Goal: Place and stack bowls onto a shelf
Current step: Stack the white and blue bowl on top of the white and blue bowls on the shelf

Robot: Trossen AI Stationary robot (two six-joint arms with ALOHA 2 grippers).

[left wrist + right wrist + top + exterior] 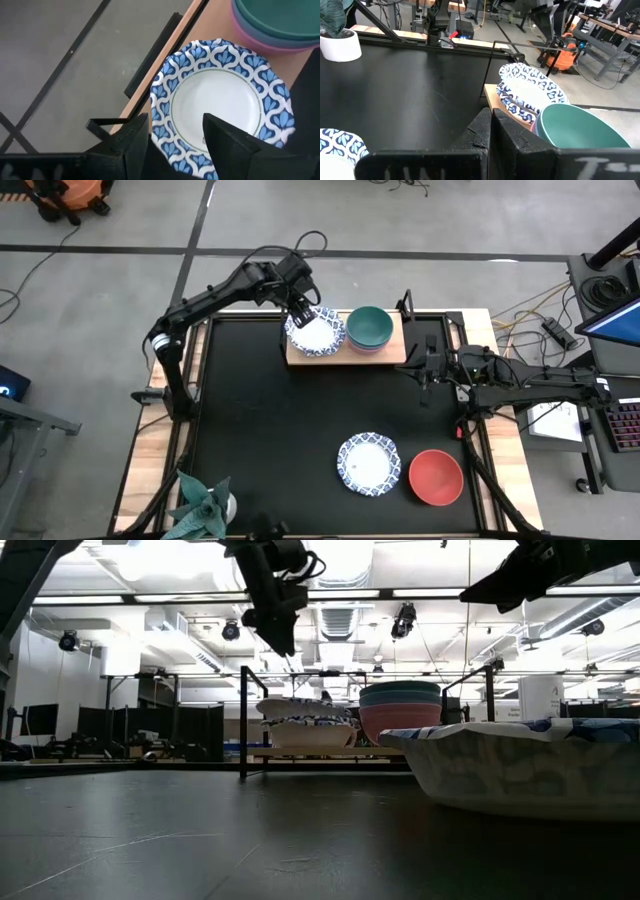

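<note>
L gripper (303, 311) fingers apart, over stacked blue-patterned white bowls (315, 332) on light wooden shelf (392, 352), beside green-topped bowl stack (369, 326); contact w/ rim unclear. R gripper (424, 370) fingers together, just off shelf

Green bowl (280, 17) cut off; lower bowls perhaps hidden.

I can't read any text, label, brand, number or sign from here. My right wrist view shows pale, blurred marks along the near edge of the gripper body that look like letters, but I can't make out a word.
</note>
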